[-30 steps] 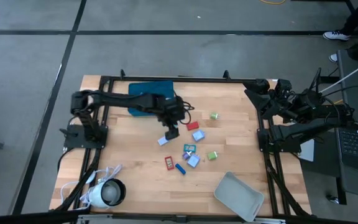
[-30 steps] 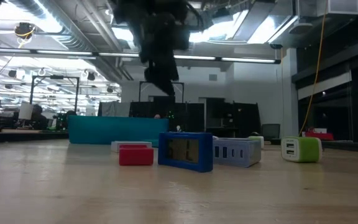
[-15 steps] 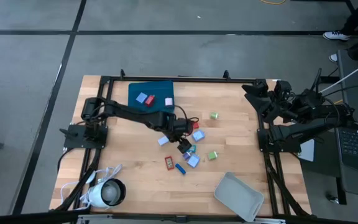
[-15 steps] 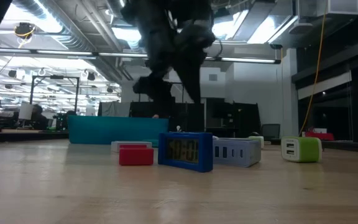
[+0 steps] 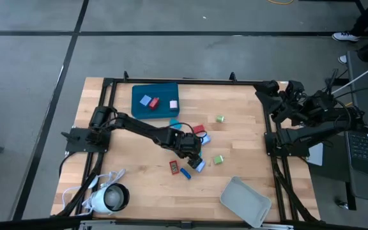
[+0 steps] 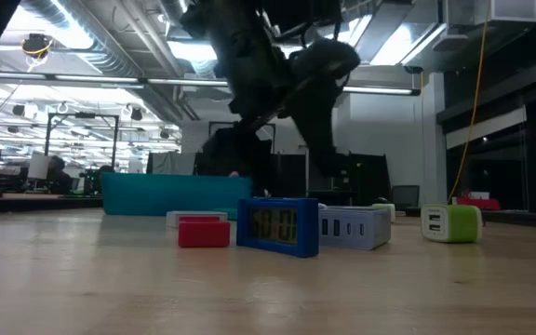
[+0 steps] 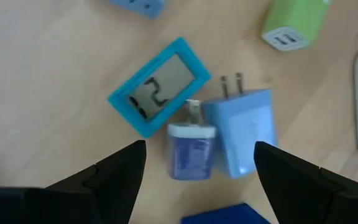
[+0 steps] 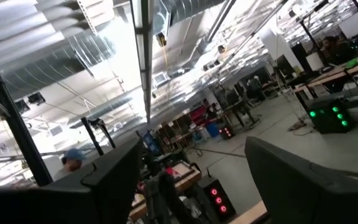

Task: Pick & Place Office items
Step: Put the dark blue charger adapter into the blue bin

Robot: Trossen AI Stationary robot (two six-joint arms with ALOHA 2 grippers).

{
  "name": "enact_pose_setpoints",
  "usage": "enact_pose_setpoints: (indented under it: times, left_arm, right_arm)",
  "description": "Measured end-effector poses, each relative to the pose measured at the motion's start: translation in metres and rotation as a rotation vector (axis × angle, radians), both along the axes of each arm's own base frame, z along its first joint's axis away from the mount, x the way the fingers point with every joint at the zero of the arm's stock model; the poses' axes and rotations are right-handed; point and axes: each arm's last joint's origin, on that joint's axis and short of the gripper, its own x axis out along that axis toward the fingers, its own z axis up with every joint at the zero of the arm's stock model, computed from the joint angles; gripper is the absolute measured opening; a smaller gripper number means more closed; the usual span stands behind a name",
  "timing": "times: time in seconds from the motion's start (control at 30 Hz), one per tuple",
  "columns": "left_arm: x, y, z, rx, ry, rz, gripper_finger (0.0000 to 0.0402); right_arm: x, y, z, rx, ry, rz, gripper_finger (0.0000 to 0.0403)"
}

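My left gripper is open and empty, hovering above a cluster of office items in the middle of the table. In the left wrist view its fingers stand either side of a small blue-violet piece, touching nothing. Next to it lie a blue clock-like piece and a light blue plug block. A green piece lies farther off. The teal tray holds three pieces. My right gripper waits open at the table's right edge.
A grey tray sits tilted at the near right corner. A white round corded device lies at the near left. Loose pieces: red, green, green, red, blue. Bare wood lies left of the cluster.
My left gripper has moved from beside the teal tray toward the table's near right, and now hangs over the cluster of pieces. With the arm gone from over it, the teal tray and its pieces show.
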Motion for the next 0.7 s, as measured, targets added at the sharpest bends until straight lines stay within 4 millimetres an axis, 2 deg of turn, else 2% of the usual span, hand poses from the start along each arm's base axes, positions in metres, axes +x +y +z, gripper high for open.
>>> enact_pose_setpoints:
  times: [0.4,0.7]
  left_arm:
    - [-0.006,-0.003,-0.004,0.058,0.069,-0.018,0.0293]
    - [0.004,-0.007,-0.032,-0.006,0.085,-0.041,0.0277]
  right_arm:
    - [0.001,0.000,0.000,0.007,-0.004,-0.003,0.0288]
    - [0.004,0.001,-0.001,0.001,0.005,0.013,0.0288]
